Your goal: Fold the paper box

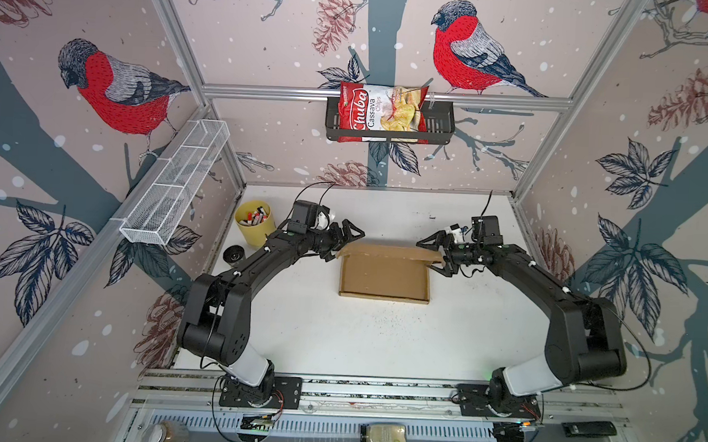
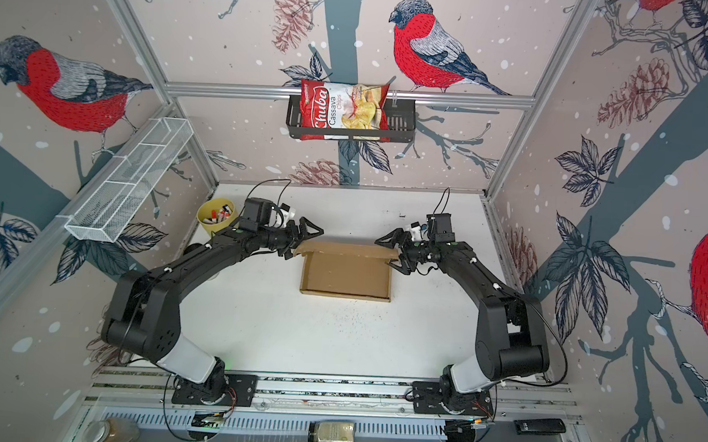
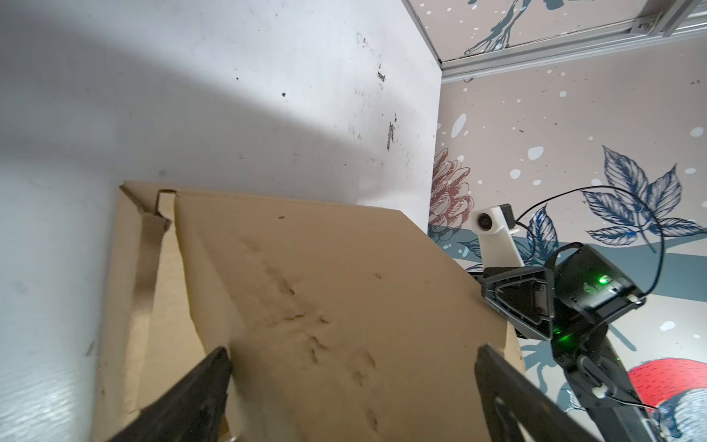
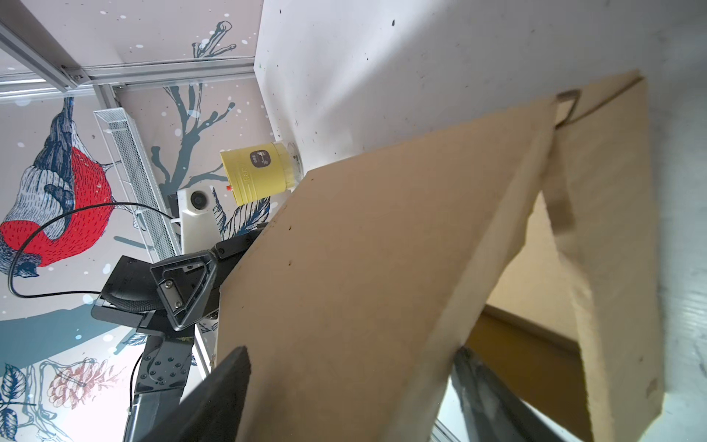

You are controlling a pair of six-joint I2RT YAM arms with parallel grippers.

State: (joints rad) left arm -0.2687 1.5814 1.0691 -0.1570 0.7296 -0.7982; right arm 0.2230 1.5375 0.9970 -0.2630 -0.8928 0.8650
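The paper box (image 1: 384, 279) (image 2: 346, 277) is a shallow brown cardboard tray in the middle of the white table. Its lid flap (image 1: 388, 252) stands half raised along the far side. My left gripper (image 1: 343, 243) (image 2: 301, 241) is open at the flap's left end, one finger behind it and one in front. At the right end my right gripper (image 1: 434, 256) (image 2: 392, 255) is open astride the flap in the same way. Each wrist view shows the creased lid (image 3: 325, 287) (image 4: 363, 248) lying between that arm's wide-apart fingers (image 3: 218, 367) (image 4: 233, 367).
A yellow cup (image 1: 254, 225) (image 4: 260, 172) of markers and a black round lid (image 1: 234, 254) sit at the table's far left. On the walls hang a white mesh shelf (image 1: 175, 183) and a black basket (image 1: 440, 129) holding a chips bag (image 1: 381, 111).
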